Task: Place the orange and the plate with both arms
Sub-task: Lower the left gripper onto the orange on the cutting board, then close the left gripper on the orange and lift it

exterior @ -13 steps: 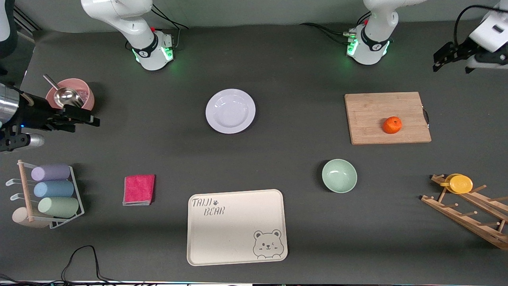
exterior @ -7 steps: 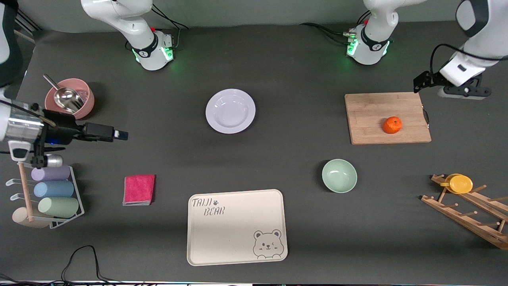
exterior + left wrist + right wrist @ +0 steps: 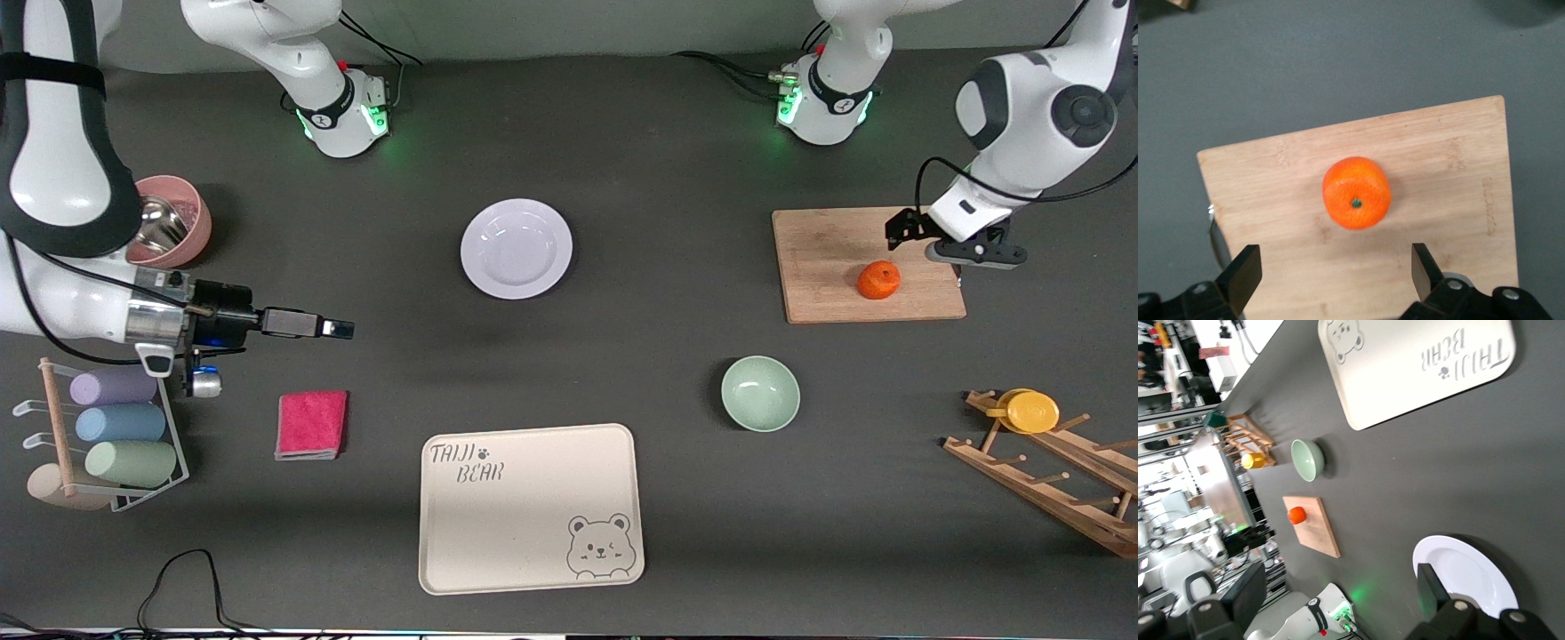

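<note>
The orange (image 3: 878, 280) sits on the wooden cutting board (image 3: 836, 249), toward the left arm's end of the table (image 3: 658, 160), its green stem spot facing up in the left wrist view. It looks light, round and slightly yielding, likely to roll if nudged from one side, so a grip across its widest middle with the fingers coming straight down seems safest. The left end effector (image 3: 1331, 273) hangs over the cutting board just beside the orange, fingers spread wide apart and holding nothing; the forearm slopes down from a raised elbow above the board's edge.

The plate (image 3: 516, 248) lies well apart from the cutting board, toward the right arm's end and about as far from the front camera. It is stiff, smooth and probably slippery, and it lies flat, so the wide rim is the only real place to pinch. The right end effector (image 3: 338, 329) is over bare table, well short of the plate, pointing slantwise down, with its fingers spread apart and empty in the right wrist view.
</note>
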